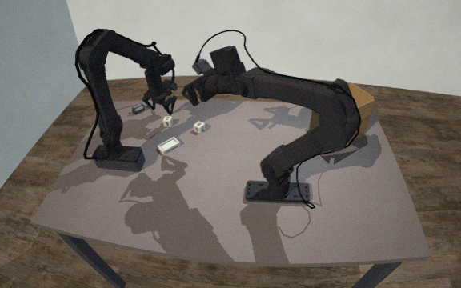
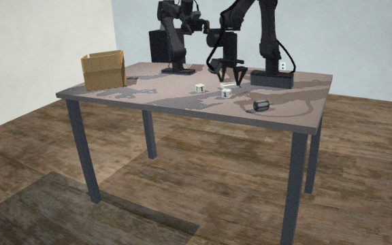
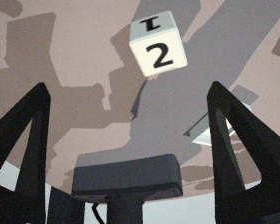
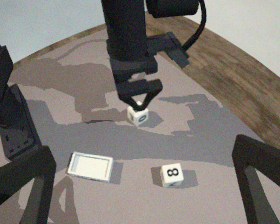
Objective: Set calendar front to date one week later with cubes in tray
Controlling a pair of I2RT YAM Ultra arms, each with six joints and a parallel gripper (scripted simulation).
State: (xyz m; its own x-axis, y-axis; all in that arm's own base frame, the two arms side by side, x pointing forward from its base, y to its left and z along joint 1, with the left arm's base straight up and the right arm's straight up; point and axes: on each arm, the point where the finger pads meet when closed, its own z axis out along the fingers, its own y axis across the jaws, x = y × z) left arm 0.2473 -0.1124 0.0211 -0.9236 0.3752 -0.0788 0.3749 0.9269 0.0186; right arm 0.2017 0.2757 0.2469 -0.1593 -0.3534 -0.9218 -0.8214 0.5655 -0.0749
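Reference: top view, near edge first; clock positions are read about the tray, with 12 o'clock at the far edge. The right arm [image 1: 336, 120] [image 2: 175, 37] stands on the table [image 1: 346, 232] [image 2: 172, 99], its base at 4 o'clock. The left arm [image 1: 102, 96] [image 2: 268, 30] has its base at 8 o'clock.

The calendar tray [image 1: 170, 149] [image 2: 229, 86] [image 3: 206, 141] [image 4: 90, 178] lies on the table with no cube seated in it. Cube A [image 1: 199, 127] [image 2: 200, 88] [image 4: 172, 175] rests on the table at 1 to 2 o'clock, near the tray; an 8 is legible in the right wrist view. Cube B [image 1: 168, 121] [image 2: 226, 92] [image 3: 158, 50] [image 4: 138, 116] rests on the table at 12 o'clock, apart from both tray and cube A; the left wrist view shows a 2 and a 1 on adjoining faces.

The left gripper [image 1: 162, 109] [image 2: 231, 82] [image 3: 128, 87] [image 4: 134, 91] is above the table near cube B, fingers wide, holding nothing. The right gripper [image 1: 199, 102] [image 2: 197, 33] [image 4: 141, 153] is raised at 1 o'clock, fingers wide, holding nothing.

A cardboard box [image 1: 363, 96] [image 2: 105, 73] stands at 2 to 3 o'clock, well apart from the tray. A small dark cylindrical item [image 1: 138, 109] [image 2: 261, 105] lies at 11 o'clock, beyond cube B
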